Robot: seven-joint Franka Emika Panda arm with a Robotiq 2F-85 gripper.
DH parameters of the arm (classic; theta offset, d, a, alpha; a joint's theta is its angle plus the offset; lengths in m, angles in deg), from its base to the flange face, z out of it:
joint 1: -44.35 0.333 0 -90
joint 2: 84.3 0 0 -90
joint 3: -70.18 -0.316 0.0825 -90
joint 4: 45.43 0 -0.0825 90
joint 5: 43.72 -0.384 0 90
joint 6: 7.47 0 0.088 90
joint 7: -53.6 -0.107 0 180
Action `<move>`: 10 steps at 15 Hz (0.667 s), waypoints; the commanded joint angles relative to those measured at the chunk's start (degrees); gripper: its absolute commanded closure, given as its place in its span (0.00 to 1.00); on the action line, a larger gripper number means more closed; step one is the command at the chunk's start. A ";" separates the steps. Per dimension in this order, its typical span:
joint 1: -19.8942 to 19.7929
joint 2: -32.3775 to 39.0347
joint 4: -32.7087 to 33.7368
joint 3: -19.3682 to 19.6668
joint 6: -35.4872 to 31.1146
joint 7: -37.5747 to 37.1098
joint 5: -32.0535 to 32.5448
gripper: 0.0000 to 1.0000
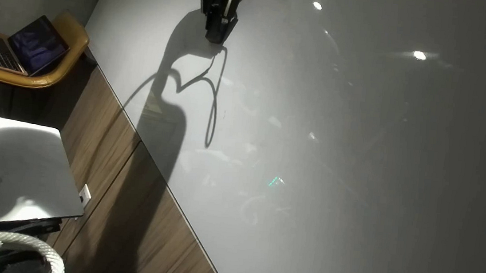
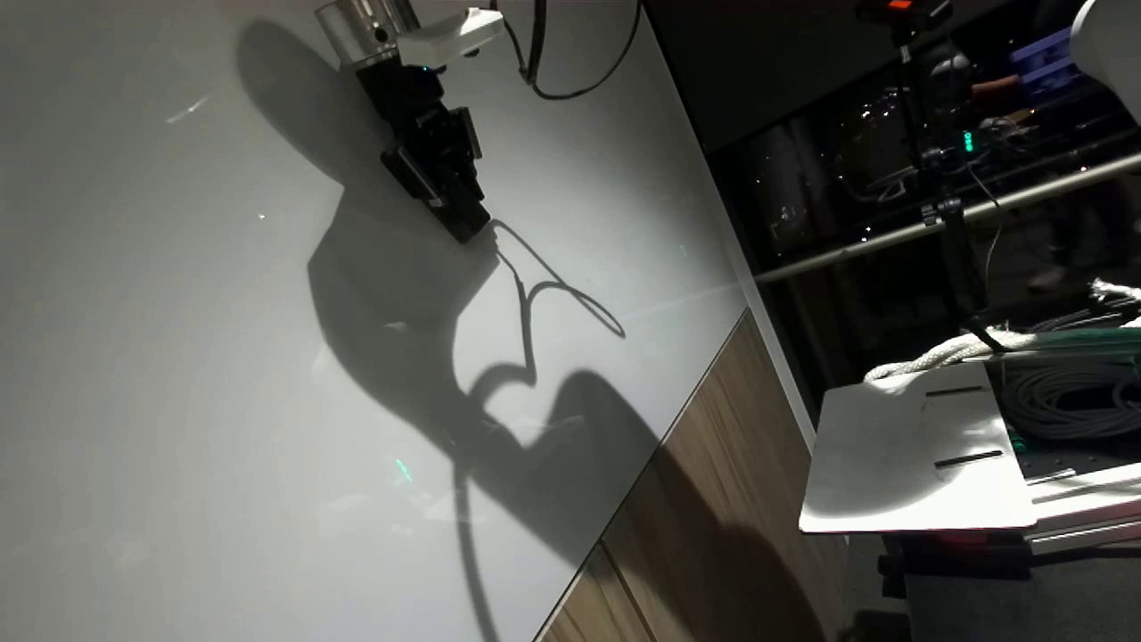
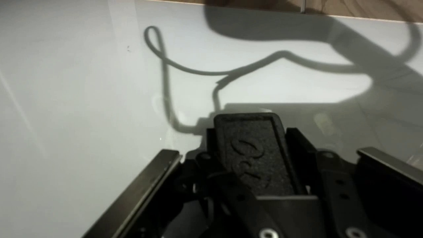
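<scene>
My gripper (image 3: 251,140) is shut on a dark rectangular block (image 3: 254,152) with a raised rim and embossed lettering, seen in the wrist view. One finger lies along each long side, and the block's rounded end sticks out past the fingertips. The lower part of the block is hidden behind the gripper's body. In both exterior views the gripper (image 1: 220,20) is by a glossy white surface (image 1: 338,119), with the block (image 2: 465,221) at its tip. Shadow closely meets the block's end, but I cannot tell whether it touches the surface. Faint smudges and light reflections show on the white surface.
Wood panelling (image 1: 112,155) borders the white surface along one edge. A silver plate (image 1: 12,168) lies beyond it, and a laptop (image 1: 33,47) rests on a yellow chair (image 1: 68,32). Black cables (image 2: 537,53) hang by the arm. A white rope (image 2: 945,352) runs beside the plate.
</scene>
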 commanded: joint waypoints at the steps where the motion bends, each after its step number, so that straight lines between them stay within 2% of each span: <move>1: 2.19 9.03 7.98 -0.31 -5.52 -0.92 0.72 0.72; 10: 6.69 13.17 9.79 -0.65 -6.00 -3.11 1.39 0.72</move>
